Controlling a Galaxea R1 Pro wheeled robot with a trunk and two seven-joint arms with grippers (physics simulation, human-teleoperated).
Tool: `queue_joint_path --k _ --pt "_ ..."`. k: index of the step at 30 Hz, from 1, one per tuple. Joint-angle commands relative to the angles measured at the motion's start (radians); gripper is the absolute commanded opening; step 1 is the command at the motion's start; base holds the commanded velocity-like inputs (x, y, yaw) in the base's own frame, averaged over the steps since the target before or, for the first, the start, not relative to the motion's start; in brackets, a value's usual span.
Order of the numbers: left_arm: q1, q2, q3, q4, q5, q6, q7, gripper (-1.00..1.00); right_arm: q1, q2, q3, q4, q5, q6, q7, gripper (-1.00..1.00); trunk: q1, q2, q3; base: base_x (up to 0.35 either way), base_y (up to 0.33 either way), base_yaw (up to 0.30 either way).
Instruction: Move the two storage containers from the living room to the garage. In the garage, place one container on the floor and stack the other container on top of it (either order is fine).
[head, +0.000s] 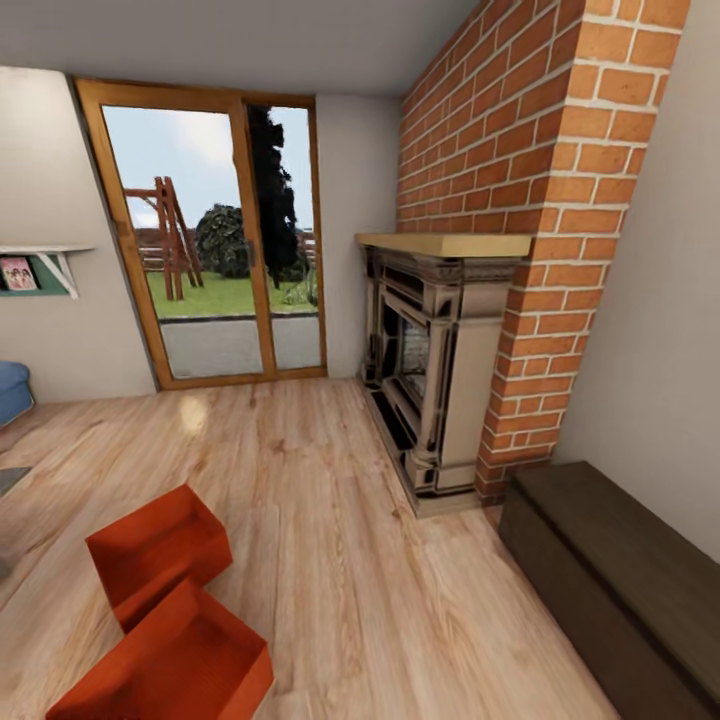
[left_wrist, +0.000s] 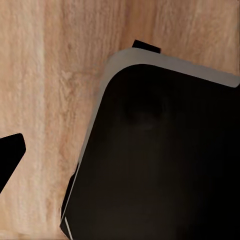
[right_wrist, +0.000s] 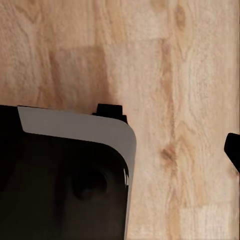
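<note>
You are looking across the living room's light wood-plank flooring (head: 330, 520), and the two red-orange rectangular open-top bins sit on it toward your left, well short of the brick fireplace. The nearer bin (head: 175, 665) and the farther bin (head: 155, 550) stand upright and touch at a corner, each turned at an angle to the planks. Both interiors look empty as far as the walls let you see; the nearer one is cut by the frame edge.

Using the brick chimney (head: 520, 200) as your landmark: the bins lie well to its left and closer to you, the beige stone fireplace surround (head: 430, 370) sits at its foot under a pale wood mantel (head: 445, 243), and a dark brown low bench (head: 610, 580) runs along the wall on its right. The wood-framed glass doors (head: 215, 240) stand left of it on the far wall.

Both wrist cameras look straight down on plank flooring and a black, grey-edged rounded part of the robot's base (left_wrist: 160, 155) (right_wrist: 65, 180). A dark tip shows at the edge of each wrist view, but you cannot tell how far either pincer is open, or whether it holds anything. No bin appears near either one.
</note>
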Motion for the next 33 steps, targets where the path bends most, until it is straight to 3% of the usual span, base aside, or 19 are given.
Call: queue_joint_path --k 1,21,33 --pt "0.0 -0.001 0.007 -0.001 0.002 -0.003 0.001 1.0 -0.001 0.0 0.008 0.003 -0.01 -0.006 0.004 1.0 0.0 0.0 -0.001 0.21 -0.149 0.3" --pt "0.0 -0.001 0.008 -0.001 0.004 -0.004 0.002 1.0 -0.001 -0.001 0.008 0.003 -0.01 -0.006 0.004 1.0 0.0 0.0 -0.001 0.175 -0.119 0.3" --pt "0.0 0.0 0.008 -0.002 0.017 -0.004 0.002 1.0 -0.001 -0.002 0.008 0.003 -0.01 -0.006 0.004 1.0 0.0 0.0 -0.001 0.057 -0.017 0.3"
